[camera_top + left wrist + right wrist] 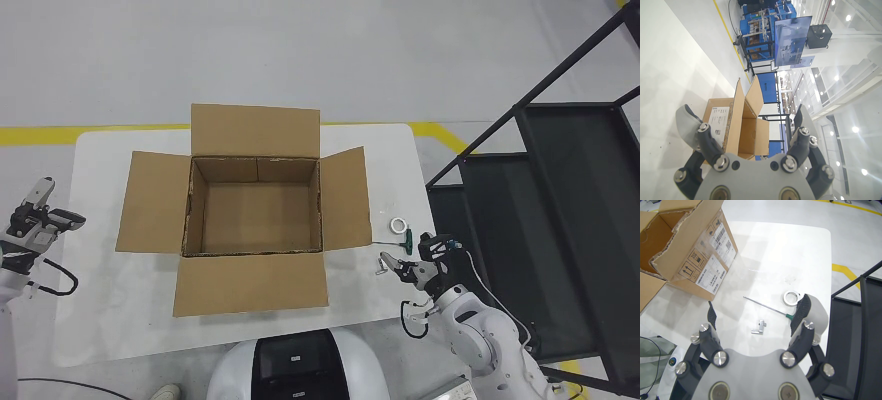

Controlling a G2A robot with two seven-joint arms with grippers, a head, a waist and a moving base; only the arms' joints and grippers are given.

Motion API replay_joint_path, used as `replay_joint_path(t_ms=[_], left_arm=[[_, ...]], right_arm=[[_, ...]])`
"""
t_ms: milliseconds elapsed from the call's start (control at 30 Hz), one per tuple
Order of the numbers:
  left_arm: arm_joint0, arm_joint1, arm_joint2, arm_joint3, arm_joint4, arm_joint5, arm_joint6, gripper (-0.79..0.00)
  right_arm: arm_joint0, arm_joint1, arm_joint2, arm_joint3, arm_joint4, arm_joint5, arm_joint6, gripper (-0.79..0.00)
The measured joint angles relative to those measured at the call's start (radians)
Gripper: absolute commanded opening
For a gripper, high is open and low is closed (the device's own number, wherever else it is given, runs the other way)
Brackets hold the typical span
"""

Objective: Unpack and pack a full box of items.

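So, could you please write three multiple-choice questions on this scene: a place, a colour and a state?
1. Where does the metal ring lie? A. inside the cardboard box B. on the table beside the box C. on a box flap
2. What colour is the hex key handle? A. red B. green C. yellow
3. How is the right gripper? A. open, holding nothing B. shut on the ring C. shut on the hex key
Answers: 1 B, it rests on bare white tabletop; 2 B, the handle is green; 3 A, its jaws stand apart, gripping nothing.
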Motion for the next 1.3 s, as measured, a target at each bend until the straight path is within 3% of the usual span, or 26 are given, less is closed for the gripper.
replay_joint_path(t_ms=[533, 833, 967, 1133, 1300], left_arm=[[0.000, 0.000, 0.000, 0.000, 0.000, 0.000, 0.000, 0.000], [0.000, 0.000, 0.000, 0.000, 0.000, 0.000, 0.000, 0.000], [0.000, 0.000, 0.000, 0.000, 0.000, 0.000, 0.000, 0.000], [0.000, 0.000, 0.000, 0.000, 0.000, 0.000, 0.000, 0.000], [0.000, 0.000, 0.000, 0.000, 0.000, 0.000, 0.000, 0.000]], right_arm=[[0.006, 0.000, -0.005, 0.010, -0.003, -0.002, 0.005, 0.000], [0.142, 0.005, -0.092, 0.224, -0.076, -0.070, 0.084, 0.000], [0.186, 0.005, -0.119, 0.302, -0.075, -0.072, 0.097, -0.175], [0.209, 0.004, -0.128, 0.353, -0.071, -0.039, 0.098, -0.252], [0.214, 0.005, -0.128, 0.370, -0.073, 0.010, 0.091, -0.403]])
